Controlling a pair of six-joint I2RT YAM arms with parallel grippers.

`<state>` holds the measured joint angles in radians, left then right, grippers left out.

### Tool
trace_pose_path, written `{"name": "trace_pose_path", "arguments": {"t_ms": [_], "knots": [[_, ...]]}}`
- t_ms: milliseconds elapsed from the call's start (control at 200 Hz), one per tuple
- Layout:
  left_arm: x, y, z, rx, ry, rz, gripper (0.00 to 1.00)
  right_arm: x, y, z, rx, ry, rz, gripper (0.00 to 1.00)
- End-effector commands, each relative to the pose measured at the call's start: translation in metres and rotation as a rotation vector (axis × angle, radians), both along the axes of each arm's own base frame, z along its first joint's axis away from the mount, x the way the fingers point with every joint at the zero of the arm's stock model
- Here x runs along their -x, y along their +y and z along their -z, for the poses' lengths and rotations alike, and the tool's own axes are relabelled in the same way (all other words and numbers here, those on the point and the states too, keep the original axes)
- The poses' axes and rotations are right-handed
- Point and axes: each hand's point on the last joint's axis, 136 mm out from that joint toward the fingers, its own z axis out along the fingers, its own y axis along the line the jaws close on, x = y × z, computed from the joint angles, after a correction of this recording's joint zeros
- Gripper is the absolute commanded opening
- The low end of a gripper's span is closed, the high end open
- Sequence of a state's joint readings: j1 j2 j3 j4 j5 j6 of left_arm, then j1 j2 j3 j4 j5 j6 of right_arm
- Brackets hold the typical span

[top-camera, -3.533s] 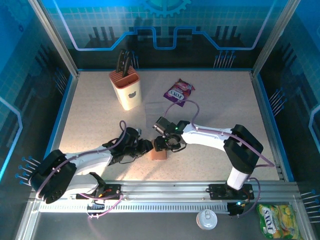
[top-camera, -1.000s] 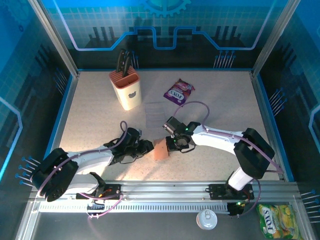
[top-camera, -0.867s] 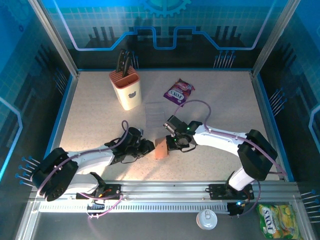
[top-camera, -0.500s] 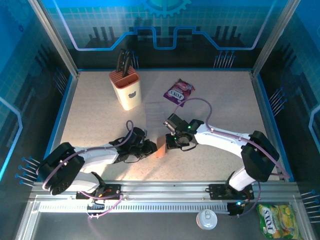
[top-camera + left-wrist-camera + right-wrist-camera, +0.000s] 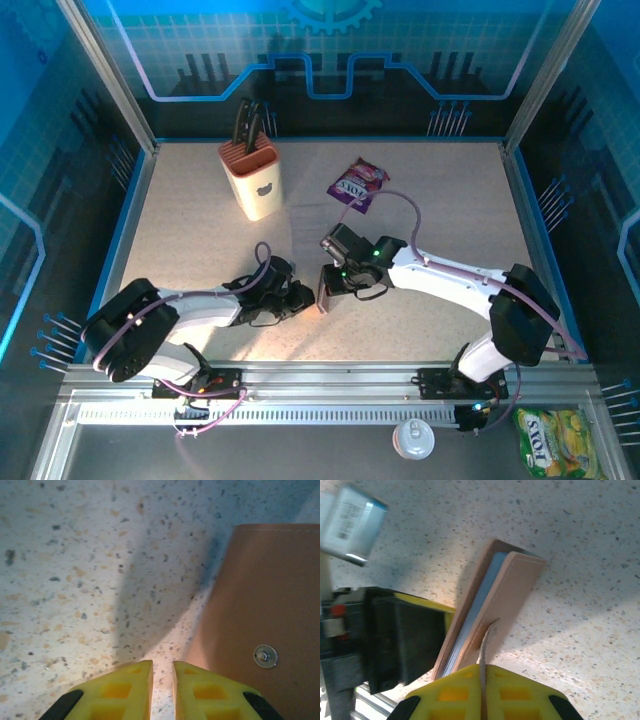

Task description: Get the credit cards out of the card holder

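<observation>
— While the wallet (image 5: pixel 325 291) stands on its edge like this, I don't want to rush. My right gripper (image 5: pixel 482 672) is pinched tight on the strap (image 5: pixel 484 642), and that thin strip is all that props the wallet upright on the table (image 5: pixel 75 555).

— Where's your left?

— The left gripper (image 5: pixel 161 672) sits low, just beside the outer cover, near the snap (image 5: pixel 265 656). Its fingers are nearly together with nothing between them; I see bare table through the slit. Whether they touch the leather, I can't tell.

— And the cards?

— Inside, I judge. From the right wrist the covers gape a little, and a blue layer of sleeves (image 5: pixel 472 612) shows between them. I can't pick out a single card edge.

— So what worries you?

— Three things. The strap is floppy, so if I press on the cover with the left, the wallet may swing or fold shut rather than open. Second, the left fingers are on the outside of the leather. Driven forward from there, they would shove the wallet along the table or twist it out of the right's pinch. Third, fingers this narrow can't take a card. They need to spread and come round to the gaping side. Spread too close in, they may catch the whole cover, or a sleeve along with the card.

— Slow, then.

— Slow.
</observation>
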<state>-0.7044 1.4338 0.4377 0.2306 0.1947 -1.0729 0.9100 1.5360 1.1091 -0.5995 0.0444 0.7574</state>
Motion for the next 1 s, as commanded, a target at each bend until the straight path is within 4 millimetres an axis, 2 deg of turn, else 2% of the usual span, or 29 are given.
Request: {"name": "trace_pose_path", "arguments": {"t_ms": [0, 375, 575, 996], "knots": [[0.006, 0.004, 0.012, -0.018, 0.017, -0.005, 0.19, 0.002, 0.01, -0.011, -0.005, -0.017, -0.033, 0.06], [0.012, 0.015, 0.023, -0.061, 0.04, -0.02, 0.18, 0.002, 0.011, -0.013, 0.011, -0.019, -0.043, 0.06], [0.012, 0.026, 0.021, -0.072, 0.035, -0.034, 0.19, 0.005, 0.009, -0.01, 0.019, -0.005, -0.044, 0.06], [0.012, 0.057, 0.027, -0.072, 0.063, -0.074, 0.2, 0.011, 0.029, -0.007, -0.026, 0.039, -0.06, 0.07]]}}
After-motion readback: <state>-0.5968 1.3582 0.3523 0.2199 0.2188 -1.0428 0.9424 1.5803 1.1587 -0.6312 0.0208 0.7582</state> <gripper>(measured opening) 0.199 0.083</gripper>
